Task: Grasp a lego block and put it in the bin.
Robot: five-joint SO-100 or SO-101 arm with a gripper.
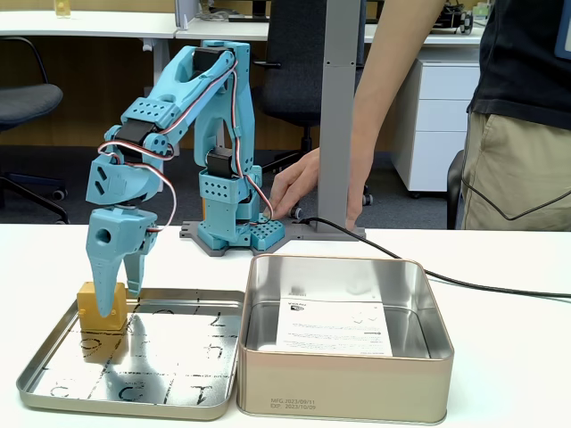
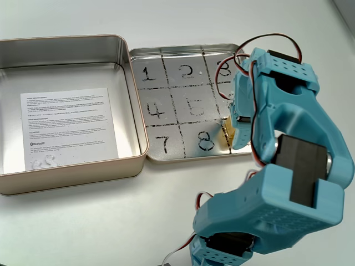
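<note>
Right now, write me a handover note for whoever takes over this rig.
Gripper: lowered into the shallow tray, fingers straddling the lego block. Whether they have closed on it cannot be told.
Lego block: standing on the tray floor at its far left corner in the fixed view from the front, not lifted.
Bin: directly beside the tray, open, with a printed paper sheet lying on its bottom.
A person's hand rests near the arm's base behind the table.
Done: approach to the block.
Left: finish the grasp, lift, carry over the bin wall, release.
</note>
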